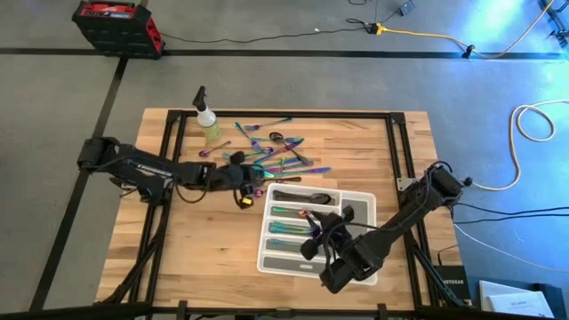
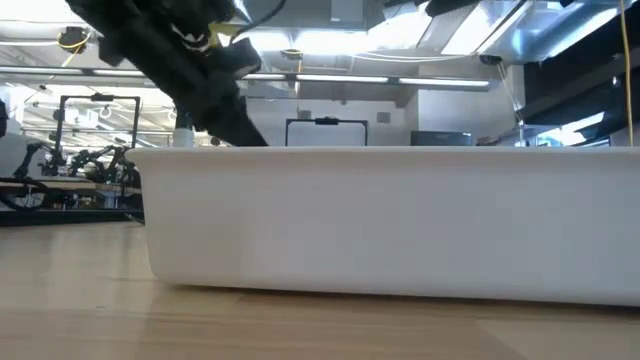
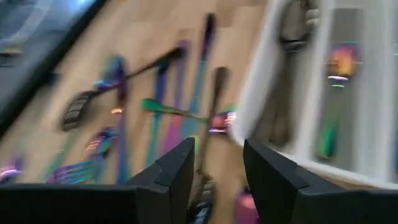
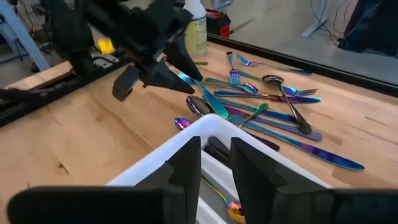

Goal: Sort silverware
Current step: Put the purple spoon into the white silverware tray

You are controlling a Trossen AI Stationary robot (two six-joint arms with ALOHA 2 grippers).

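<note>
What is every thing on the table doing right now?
Left gripper: low over the loose silverware, partly open.
Right gripper: over the tray; whether it holds anything is hidden.
Silverware pile: scattered flat on the wood beside the tray.
Tray: flat on the table, some silverware already in its compartments.
Spray bottle: standing upright, untouched.

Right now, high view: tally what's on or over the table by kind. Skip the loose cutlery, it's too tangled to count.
spray bottle: 1
tray: 1
robot arms: 2 (left arm, right arm)
Total: 4
</note>
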